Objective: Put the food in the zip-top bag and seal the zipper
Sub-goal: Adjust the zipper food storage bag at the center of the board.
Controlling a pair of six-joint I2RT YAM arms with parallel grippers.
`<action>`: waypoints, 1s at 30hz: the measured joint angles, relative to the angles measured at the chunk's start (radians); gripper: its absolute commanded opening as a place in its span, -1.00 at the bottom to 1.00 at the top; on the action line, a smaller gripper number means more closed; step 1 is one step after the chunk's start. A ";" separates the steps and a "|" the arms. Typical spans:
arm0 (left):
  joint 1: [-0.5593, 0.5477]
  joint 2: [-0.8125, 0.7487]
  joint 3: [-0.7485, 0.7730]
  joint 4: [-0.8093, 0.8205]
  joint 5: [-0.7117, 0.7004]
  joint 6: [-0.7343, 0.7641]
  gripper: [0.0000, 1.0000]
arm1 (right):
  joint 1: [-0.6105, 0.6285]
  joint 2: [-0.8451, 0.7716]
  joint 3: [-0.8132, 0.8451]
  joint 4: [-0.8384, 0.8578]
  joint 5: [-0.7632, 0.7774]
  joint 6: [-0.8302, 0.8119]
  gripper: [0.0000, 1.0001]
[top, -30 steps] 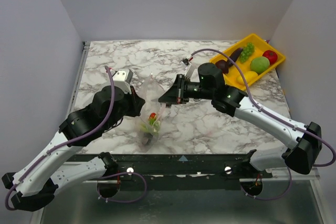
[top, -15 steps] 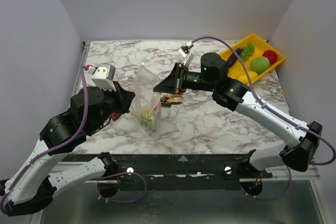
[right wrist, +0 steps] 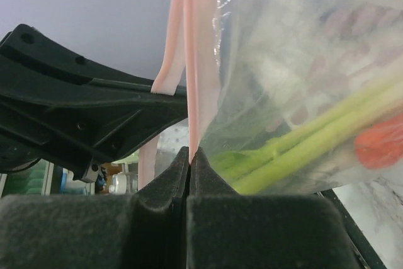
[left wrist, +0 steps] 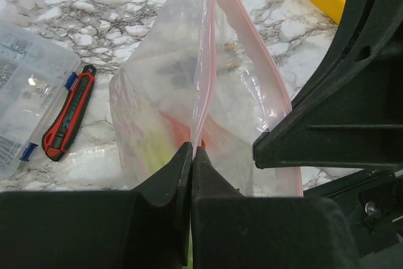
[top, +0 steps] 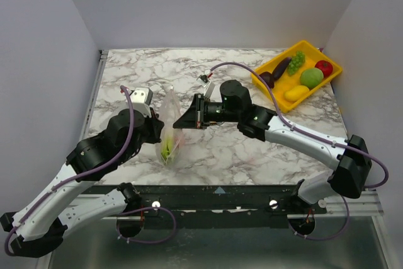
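The zip-top bag hangs upright and edge-on between my two grippers. Inside it lie a green leafy stalk and a red piece. My left gripper is shut on the pink zipper at its near end; in the left wrist view its tips pinch the strip. My right gripper is shut on the zipper from the other side, with its tips on the strip. The two strips stand apart above the pinch.
A yellow tray at the back right holds an eggplant, green grapes, a green fruit, a red fruit and a lemon. A red-and-black tool and a clear plastic box show beyond the bag.
The bag was already held up and has shifted a little to the left, and now hangs narrow and edge-on. My right gripper has moved left toward my left gripper, and both hold the zipper close together.
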 measured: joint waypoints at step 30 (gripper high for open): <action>0.000 0.143 0.091 0.166 -0.068 0.299 -1.00 | 0.020 -0.127 0.092 -0.458 0.535 -0.220 -0.04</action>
